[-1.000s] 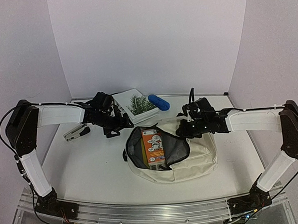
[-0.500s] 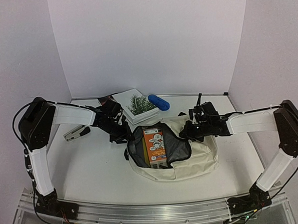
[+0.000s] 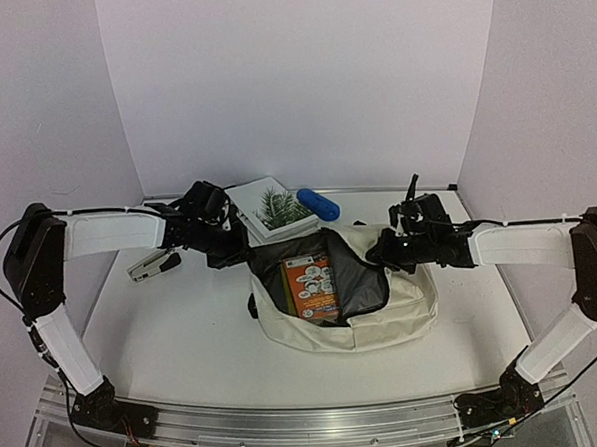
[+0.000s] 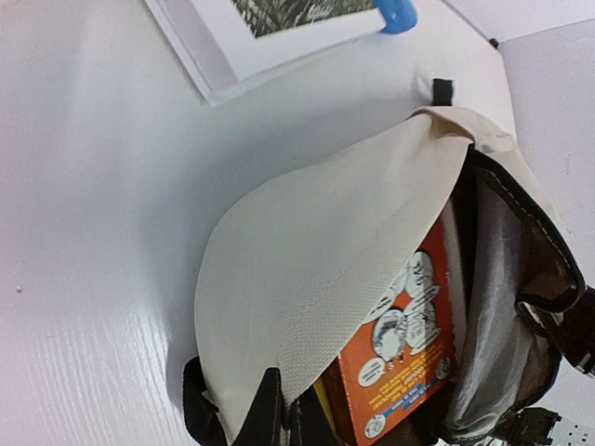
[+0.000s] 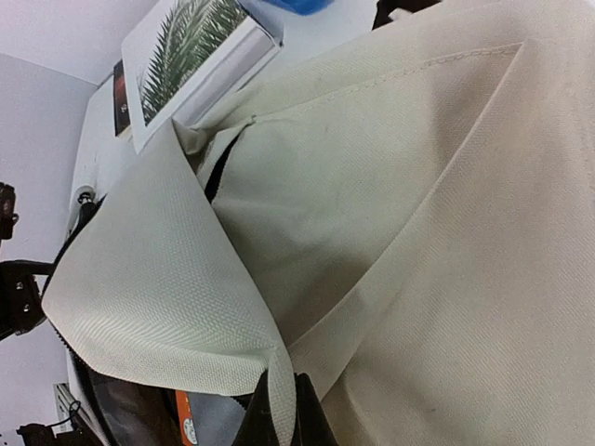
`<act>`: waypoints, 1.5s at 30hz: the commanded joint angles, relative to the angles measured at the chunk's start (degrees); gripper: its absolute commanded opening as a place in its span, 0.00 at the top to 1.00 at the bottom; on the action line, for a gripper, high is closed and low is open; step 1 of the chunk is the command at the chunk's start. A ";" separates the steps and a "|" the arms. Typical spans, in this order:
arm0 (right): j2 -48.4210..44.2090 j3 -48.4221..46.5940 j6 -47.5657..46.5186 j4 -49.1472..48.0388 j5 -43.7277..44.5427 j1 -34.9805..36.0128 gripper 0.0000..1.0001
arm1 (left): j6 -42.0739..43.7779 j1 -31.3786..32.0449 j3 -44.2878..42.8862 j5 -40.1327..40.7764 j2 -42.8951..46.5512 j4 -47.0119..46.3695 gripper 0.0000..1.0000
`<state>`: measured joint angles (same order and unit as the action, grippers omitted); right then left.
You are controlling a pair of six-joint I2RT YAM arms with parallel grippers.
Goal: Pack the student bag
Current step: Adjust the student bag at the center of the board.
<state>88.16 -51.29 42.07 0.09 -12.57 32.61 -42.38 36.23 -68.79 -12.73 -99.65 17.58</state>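
- Left gripper: the jaws are almost together, clamped on the edge of a cream flap of the student bag, a large cream fabric backpack with black straps and dark grey lining. In the left wrist view the two black fingers sit at the bottom edge with the fabric pinched between them.
- Right gripper: the jaws are almost together, clamped on a fold of the same cream fabric on the opposite side of the student bag's opening.
- Student bag position: it lies on the white table between the two grippers. Its left rim is in the left gripper and its right rim is in the right gripper, and the mouth faces up and gapes wide.
- Inside the student bag: an orange printed booklet with white cartoon bubbles rests against the dark grey lining.
- Left wrist view only: the booklet's print and the grey lining are seen close up, under the lifted flap.
- Right wrist view only: the outer cream weave, its seams and a short black zipper line are visible. The booklet shows only as a thin orange sliver.
- Top view only:
  - Both arms reach inward to the student bag.
  - A black and silver stapler-shaped tool lies left of the student bag, apart from it.
- Beyond the far-left corner of the student bag lies a white rectangular book with a palm-leaf cover.
- A blue capsule-shaped object lies beyond the far edge of the student bag, just beside the book.
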 commanded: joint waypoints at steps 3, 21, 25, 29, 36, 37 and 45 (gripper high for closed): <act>-1.27 3.13 1.78 -1.13 3.69 -5.83 1.00 | -0.18 -1.07 2.38 8.83 8.55 2.50 1.00; 4.86 -1.78 -3.20 -1.15 6.96 -6.18 0.55 | -1.13 -1.51 2.03 2.71 1.03 1.20 0.98; 1.51 -2.79 -4.64 1.30 7.10 -6.16 0.32 | -0.98 -1.51 1.80 2.78 1.52 0.94 0.97; -2.87 -4.17 -6.92 3.82 8.44 -6.19 0.22 | -0.47 -1.48 1.71 2.88 2.30 1.21 0.95; -11.16 -6.70 -14.51 5.14 7.89 -6.12 0.05 | 0.31 -1.52 1.28 3.03 2.80 1.44 0.88; -11.42 -7.29 -15.79 5.17 6.10 -6.04 0.03 | 0.38 -1.52 1.02 2.92 2.75 1.42 0.86; -6.65 -12.84 -25.17 11.02 14.34 7.17 0.02 | 1.13 -2.18 -1.59 2.10 3.29 2.05 0.52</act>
<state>78.03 -60.73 23.25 6.38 -5.86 32.19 -42.11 34.95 -66.99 -10.73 -98.56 19.53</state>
